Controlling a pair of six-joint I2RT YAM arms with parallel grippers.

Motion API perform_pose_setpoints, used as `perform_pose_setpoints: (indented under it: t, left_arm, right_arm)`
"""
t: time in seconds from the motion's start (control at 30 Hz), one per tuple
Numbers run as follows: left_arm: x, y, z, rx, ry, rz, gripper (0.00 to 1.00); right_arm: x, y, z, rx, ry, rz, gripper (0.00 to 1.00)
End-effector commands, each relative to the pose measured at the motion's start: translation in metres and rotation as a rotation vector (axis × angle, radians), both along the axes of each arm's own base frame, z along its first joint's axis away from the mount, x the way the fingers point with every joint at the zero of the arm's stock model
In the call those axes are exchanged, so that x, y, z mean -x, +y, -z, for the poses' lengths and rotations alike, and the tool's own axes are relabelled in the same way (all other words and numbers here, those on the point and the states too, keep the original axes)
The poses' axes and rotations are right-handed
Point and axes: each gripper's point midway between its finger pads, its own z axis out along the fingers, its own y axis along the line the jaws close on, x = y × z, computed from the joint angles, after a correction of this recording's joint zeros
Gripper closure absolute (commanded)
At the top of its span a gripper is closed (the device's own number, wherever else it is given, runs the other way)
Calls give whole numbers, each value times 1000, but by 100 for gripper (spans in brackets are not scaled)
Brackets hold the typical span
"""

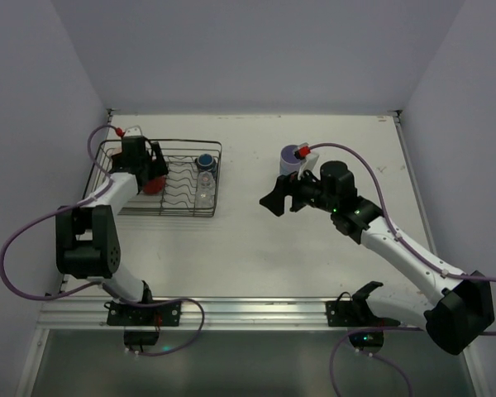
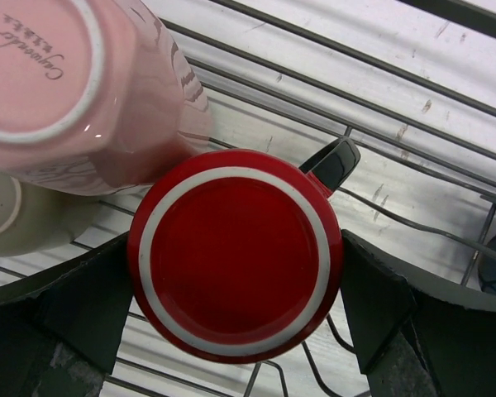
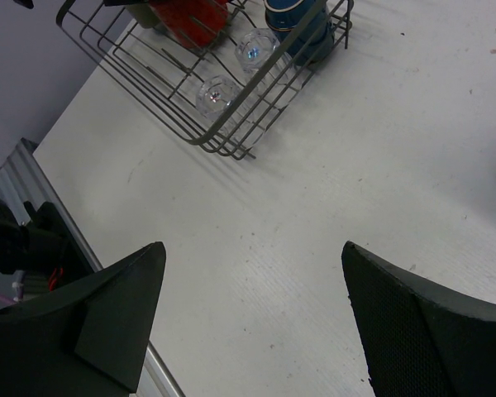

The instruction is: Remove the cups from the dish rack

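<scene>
Red mug [image 2: 236,258] sits upside down in the rack [image 1: 182,188], between the left gripper's open fingers. Pink cup [image 2: 83,83] touches it, so lifting could tip that cup. Right gripper [image 3: 254,248] hangs apart, empty.

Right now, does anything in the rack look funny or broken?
Nothing looks broken or spilled. The red mug and pink cup sit bottoms-up in the dish rack, which is normal for drying.
</scene>
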Motion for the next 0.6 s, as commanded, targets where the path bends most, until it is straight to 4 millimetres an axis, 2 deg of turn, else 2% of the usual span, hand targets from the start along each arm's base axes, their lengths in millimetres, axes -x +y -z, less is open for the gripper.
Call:
perform_pose_setpoints:
  t: [0.0, 0.07, 0.13, 0.2, 0.23, 0.37, 0.4, 0.43, 0.5, 0.53, 0.57]
  left_arm:
    - [-22, 9, -18, -38, -82, -7, 0]
    - [-22, 8, -16, -28, -80, -11, 2]
    - [-19, 7, -18, -21, -87, -10, 10]
    - [-15, 7, -21, -20, -100, -13, 27]
    - [-14, 7, -32, -19, -127, -15, 41]
    - [-5, 2, -61, 18, -187, -23, 64]
    - [-2, -1, -66, 32, -199, -17, 67]
    - [3, -3, -82, 42, -233, -14, 73]
    - [11, -8, -91, 72, -259, -4, 77]
    - [17, -10, -107, 82, -300, -1, 80]
    - [22, -11, -112, 97, -311, -3, 81]
  right_arm:
    - [-2, 8, -20, -22, -67, -35, 10]
    - [-1, 9, -20, -22, -68, -37, 10]
    - [-2, 8, -20, -19, -71, -34, 10]
    - [-1, 9, -20, -20, -72, -35, 11]
    - [-1, 9, -20, -20, -70, -38, 11]
    - [1, 14, -23, -35, -73, -51, 11]
    - [2, 15, -24, -44, -66, -52, 11]
    - [3, 17, -27, -61, -73, -58, 11]
    - [6, 21, -29, -85, -48, -64, 12]
    - [6, 23, -36, -110, -60, -68, 12]
    - [7, 25, -42, -133, -68, -76, 12]
